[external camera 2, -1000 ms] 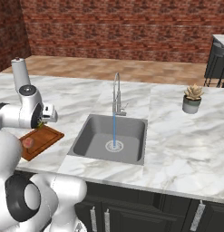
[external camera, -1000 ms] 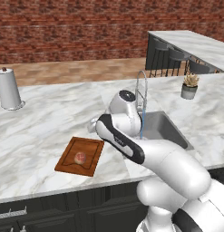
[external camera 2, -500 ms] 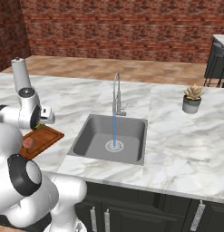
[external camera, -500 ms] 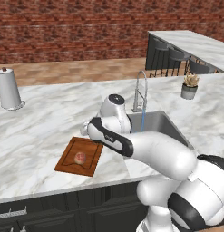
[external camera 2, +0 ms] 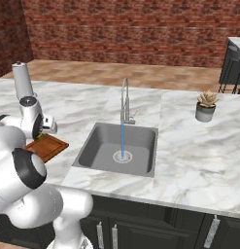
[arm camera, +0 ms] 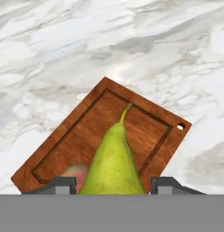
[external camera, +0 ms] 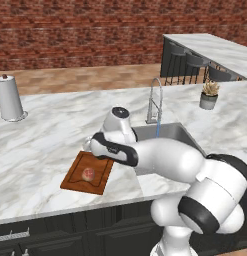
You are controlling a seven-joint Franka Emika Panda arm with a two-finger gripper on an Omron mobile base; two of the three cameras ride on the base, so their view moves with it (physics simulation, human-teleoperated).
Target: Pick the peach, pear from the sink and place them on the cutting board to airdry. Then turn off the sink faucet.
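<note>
My gripper point(arm camera: 112, 183) is shut on the yellow-green pear point(arm camera: 114, 158), which stands stem-up between the two fingertips point(arm camera: 63, 185). Under it lies the reddish-brown cutting board point(arm camera: 145, 122), with the pinkish peach point(arm camera: 75, 174) resting on it beside the pear's base. In the left base view the gripper point(external camera: 89, 145) hovers over the far edge of the cutting board point(external camera: 75, 177), and the peach point(external camera: 87, 174) sits near the board's middle. The grey sink point(external camera 2: 99, 146) lies to the right. Water runs from the chrome sink faucet point(external camera 2: 125, 99) into the drain.
A white paper-towel roll point(external camera: 9, 97) stands at the far left of the marble counter point(external camera: 40, 135). A small potted plant point(external camera 2: 206, 106) sits right of the sink. Dark bar stools point(external camera: 192, 65) stand by the far counter.
The arm has swung left from the sink side toward the cutting board, carrying the pear with it. The peach on the board has not moved.
</note>
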